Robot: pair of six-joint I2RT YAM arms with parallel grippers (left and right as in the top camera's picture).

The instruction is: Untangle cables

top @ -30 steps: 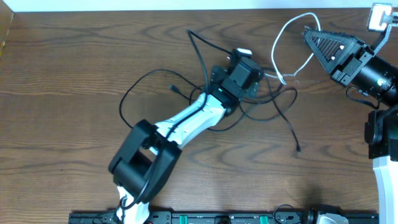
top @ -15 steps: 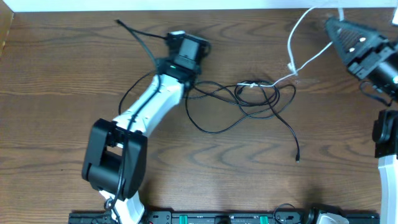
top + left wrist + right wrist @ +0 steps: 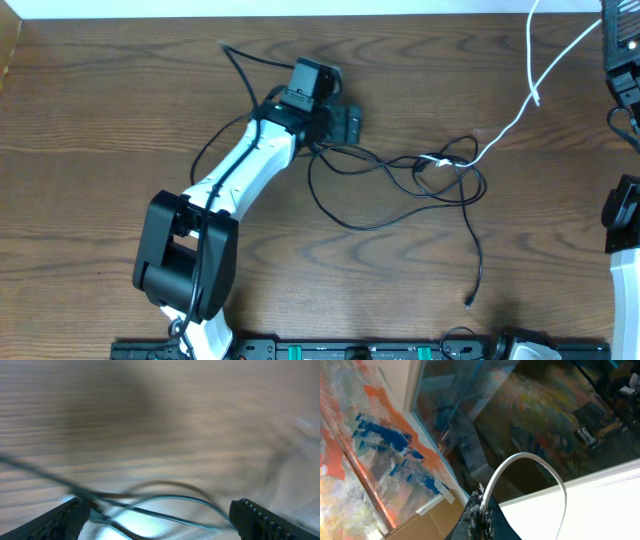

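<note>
while the wooden tabletop [image 3: 100, 120] carries the tangle, the left pincer [image 3: 161, 507] hangs spread wide over the black cable [image 3: 365, 228] looped at its middle; the right pincer [image 3: 481, 515], far right, pinches the white cable [image 3: 510, 127], which runs into those loops.

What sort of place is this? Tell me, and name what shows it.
Probably a robotics lab bench: a wooden table, a left arm and a right arm working over it, a black rail along its near edge, and a black cable and white cable laid out.
</note>
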